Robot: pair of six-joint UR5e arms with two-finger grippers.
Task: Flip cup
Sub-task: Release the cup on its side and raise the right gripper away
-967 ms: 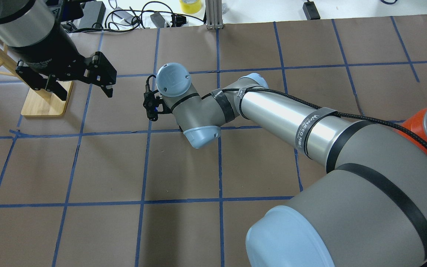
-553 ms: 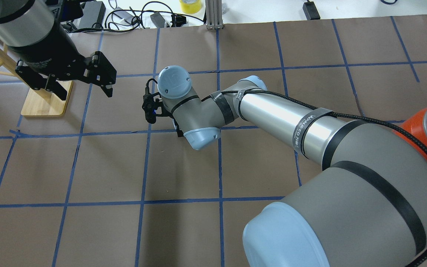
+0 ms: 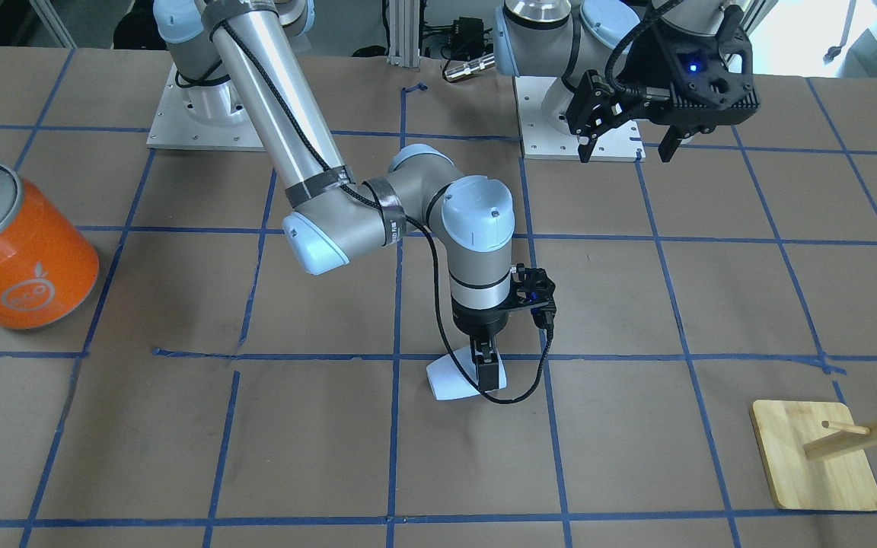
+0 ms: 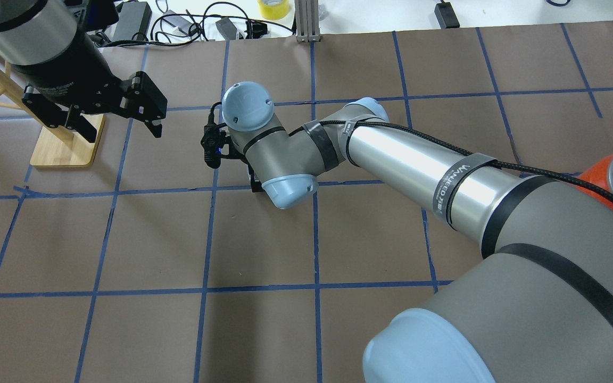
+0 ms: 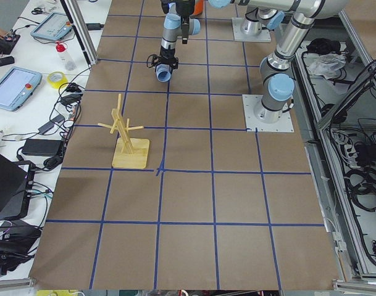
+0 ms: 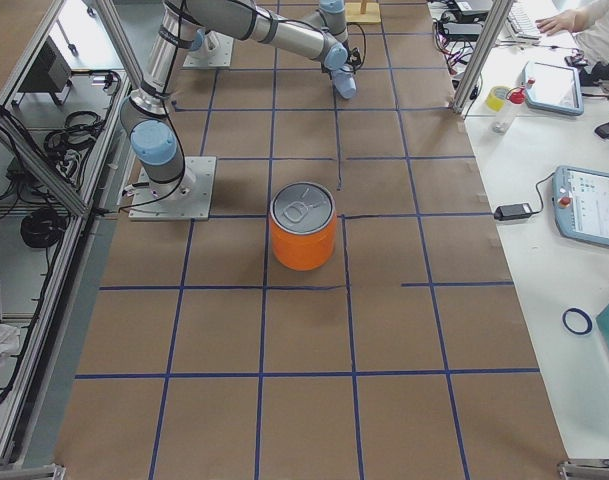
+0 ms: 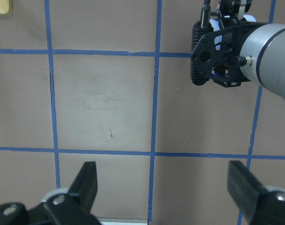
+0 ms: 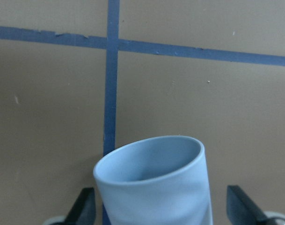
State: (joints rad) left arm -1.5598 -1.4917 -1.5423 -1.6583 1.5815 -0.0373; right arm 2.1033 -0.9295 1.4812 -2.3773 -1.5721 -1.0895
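Note:
The pale blue cup (image 3: 450, 380) lies on its side on the brown table, near a blue tape line. In the right wrist view the cup (image 8: 154, 183) points its open mouth toward the camera. My right gripper (image 3: 486, 377) points down at a slight tilt over the cup's narrow end. Its fingers (image 8: 84, 206) stand wide apart on either side of the cup, with a small gap on one side, so it is open around the cup. My left gripper (image 4: 123, 133) hangs open and empty, high over the table's left part. In the overhead view my right wrist hides the cup.
A large orange can (image 3: 20, 251) with a silver lid stands on the robot's right side. A wooden peg rack (image 3: 815, 457) stands on its left side, below my left gripper. Cables and tape lie past the table's far edge (image 4: 221, 24).
My right wrist has risen a little, then shifted slightly farther from the robot, and its elbow has swung. The left arm has barely moved.

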